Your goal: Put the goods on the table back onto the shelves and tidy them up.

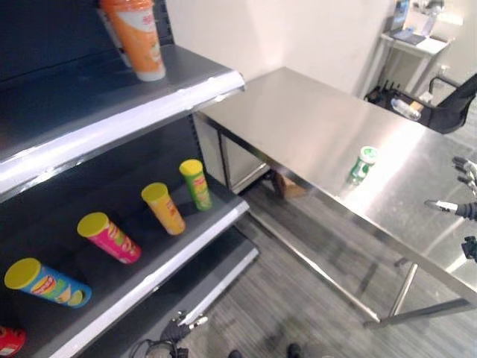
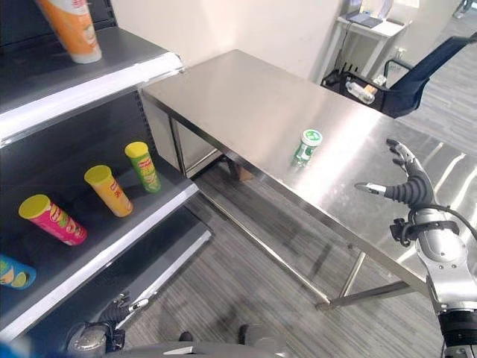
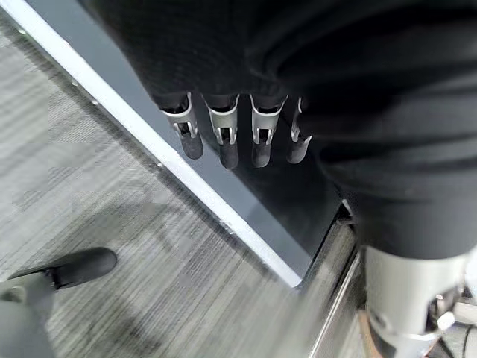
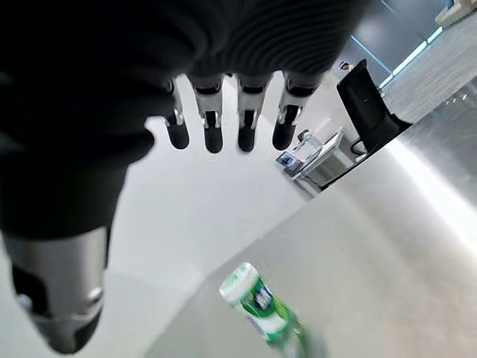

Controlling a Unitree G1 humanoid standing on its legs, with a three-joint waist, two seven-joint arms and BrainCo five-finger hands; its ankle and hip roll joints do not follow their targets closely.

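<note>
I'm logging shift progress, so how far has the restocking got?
Not done yet: four yellow-lidded cans lie on the lower shelf and an orange cup stands on the upper shelf. In hand: nothing; the right hand hovers open over the table, apart from the green can. The left hand hangs open near the floor. Left: shelving that green can.

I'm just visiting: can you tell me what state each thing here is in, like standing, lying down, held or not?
Green can: upright on the steel table, lid on, not held.
Orange cup: upright on the upper shelf.
Green tube: on the lower shelf, yellow lid on.
Yellow tube: same shelf, lid on.
Pink tube: same shelf, lid on.
Blue tube: same shelf, lid on.
Right hand: open, empty, apart from the can.
Left hand: open, empty, low by the shelf unit.
</note>
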